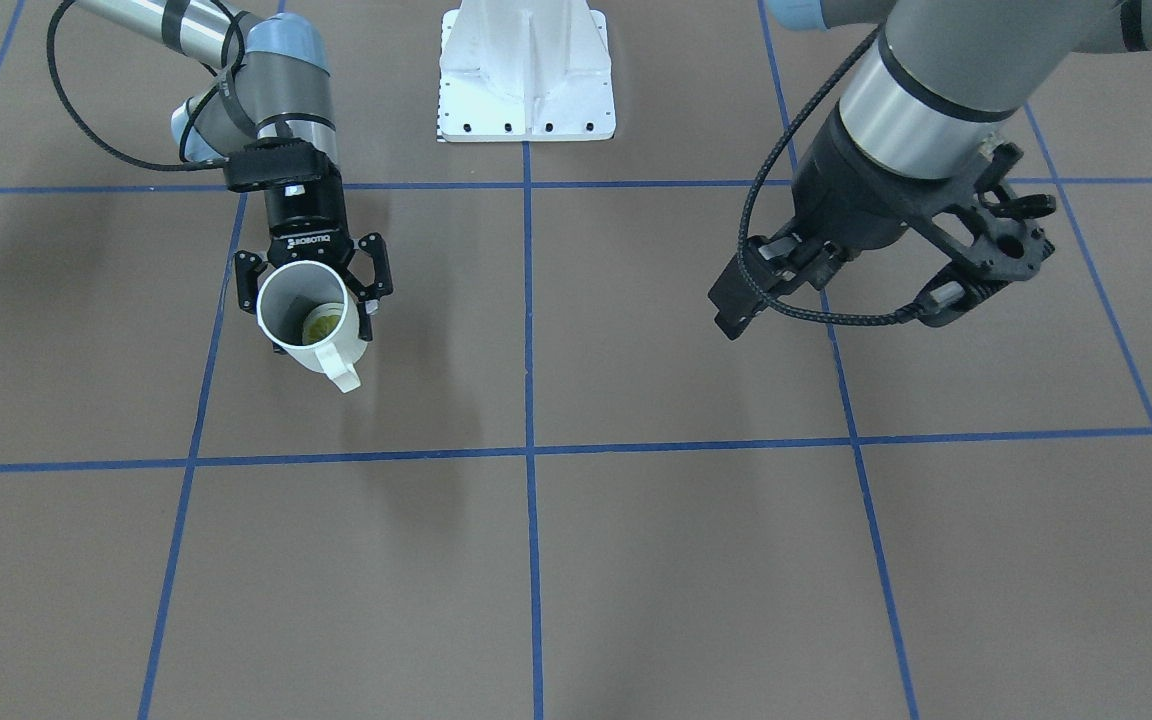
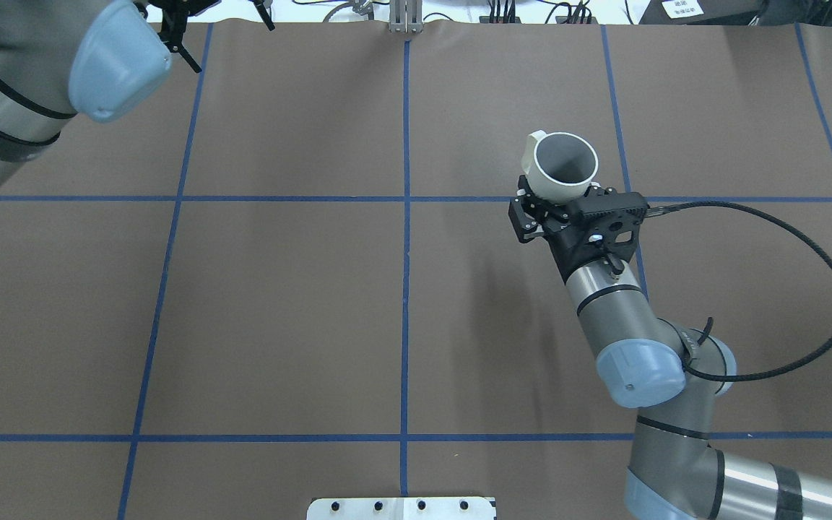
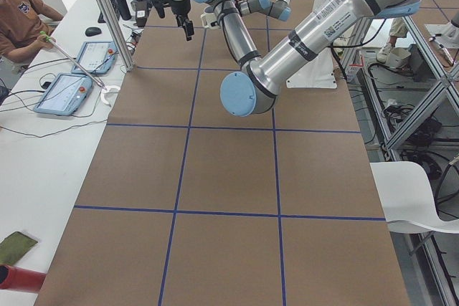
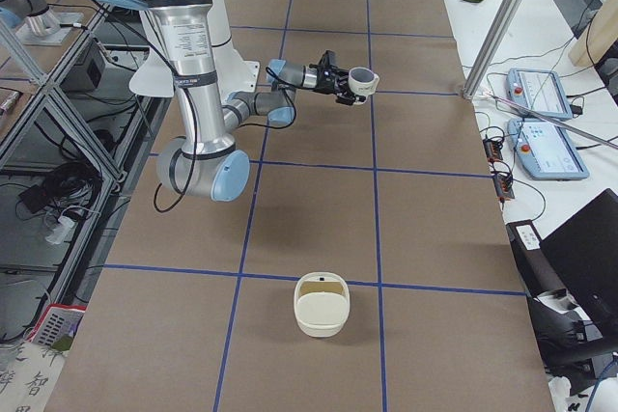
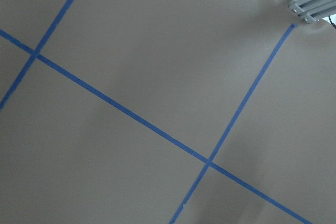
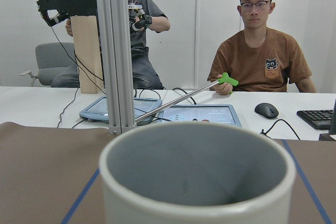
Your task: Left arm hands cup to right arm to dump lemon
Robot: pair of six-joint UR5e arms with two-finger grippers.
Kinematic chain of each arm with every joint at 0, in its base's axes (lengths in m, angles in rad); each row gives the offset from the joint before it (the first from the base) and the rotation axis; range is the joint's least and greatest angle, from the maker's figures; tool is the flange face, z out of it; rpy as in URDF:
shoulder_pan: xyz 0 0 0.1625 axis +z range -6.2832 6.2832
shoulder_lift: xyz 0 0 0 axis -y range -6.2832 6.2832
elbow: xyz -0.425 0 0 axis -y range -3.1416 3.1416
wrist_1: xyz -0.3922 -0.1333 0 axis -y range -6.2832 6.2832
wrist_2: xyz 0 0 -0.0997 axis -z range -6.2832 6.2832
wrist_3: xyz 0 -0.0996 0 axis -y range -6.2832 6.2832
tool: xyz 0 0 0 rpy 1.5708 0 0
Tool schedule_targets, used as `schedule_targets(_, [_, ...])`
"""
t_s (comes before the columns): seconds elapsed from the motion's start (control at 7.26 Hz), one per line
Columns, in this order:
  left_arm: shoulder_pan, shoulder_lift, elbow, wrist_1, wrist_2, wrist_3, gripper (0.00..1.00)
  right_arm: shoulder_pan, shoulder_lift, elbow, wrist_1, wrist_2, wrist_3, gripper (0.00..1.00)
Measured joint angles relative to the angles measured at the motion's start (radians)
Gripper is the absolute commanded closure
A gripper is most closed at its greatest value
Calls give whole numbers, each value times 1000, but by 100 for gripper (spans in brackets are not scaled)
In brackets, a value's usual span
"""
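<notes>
**A:** What does it all stand on?

**B:** A table covered in brown paper, marked into squares with blue tape. A white base plate sits at the robot's edge. Beyond the far edge is a white desk with tablets. Two people are behind it, and one person holds a green-handled rod.

**A:** And the cup?

**B:** The right end effector pinches the cup by its wall. It holds it off the table, with the mouth tipped toward the desk. The lemon lies inside, low against the wall. The left end effector hangs well apart from them, its fingers spread.

**A:** Anything hard to see?

**B:** The lemon shows only from the front. In the right wrist view the rim fills the bottom edge and the cup's floor is cut off. Overhead, the left end effector is cropped by the top edge. The left wrist view shows only paper, tape and a metal post at the corner. A pale bowl sits near the table's end on the robot's right, and I cannot make out what is in it.
</notes>
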Motion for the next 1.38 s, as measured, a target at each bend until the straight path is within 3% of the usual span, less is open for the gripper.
schedule_targets(0.55, [-6,14,33,-1,10,62,0,11,-384,82,279,6,195,100])
schedule_targets(0.96, [-3,15,57,-8,25,64,0,14,-603,79,474,59,342,100])
schedule_targets(1.38, [1,15,70,-11,36,64,0,89,-674,-72,676,137,527,100])
